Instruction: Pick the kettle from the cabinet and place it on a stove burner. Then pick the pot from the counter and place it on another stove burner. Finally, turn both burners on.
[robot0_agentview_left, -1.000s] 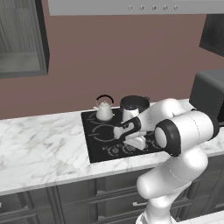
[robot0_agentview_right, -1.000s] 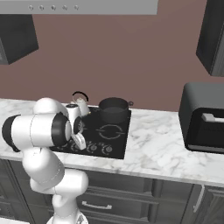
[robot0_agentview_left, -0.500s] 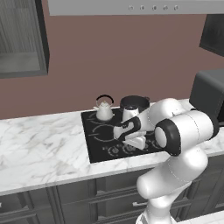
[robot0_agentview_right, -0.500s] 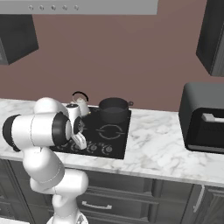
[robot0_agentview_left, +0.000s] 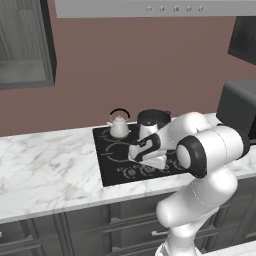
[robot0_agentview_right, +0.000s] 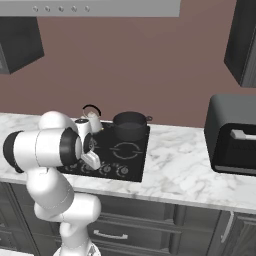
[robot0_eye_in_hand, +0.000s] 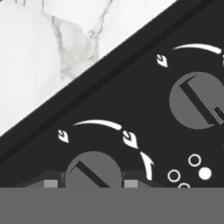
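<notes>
Low over the front strip of the flat black glass cooktop (robot0_agentview_left: 117, 162), the white arm's two-finger gripper (robot0_eye_in_hand: 91, 183) points down at a round grey knob (robot0_eye_in_hand: 93, 169) with a dark slot across it. In the hand view the two dark finger tips stand one on each side of that knob, close against its rim, so the jaws look part closed around it; whether they actually press on it I cannot tell. A thin white arc with small flame marks curves around the knob. A second round grey knob (robot0_eye_in_hand: 197, 99) of the same kind lies up and to the right in that view, apart from the fingers.

Behind the gripper, at the back of the cooktop, the small pale rounded kettle (robot0_agentview_left: 119, 127) with a thin black arched handle stands on the back left burner. Just to its right the wide matte black pot (robot0_agentview_right: 130, 125) sits on the back right burner, with the arm's forearm crossing in front of it in the left base view. Both are well clear of the gripper. White marble counter (robot0_agentview_left: 45, 170) with grey veins surrounds the cooktop.
</notes>
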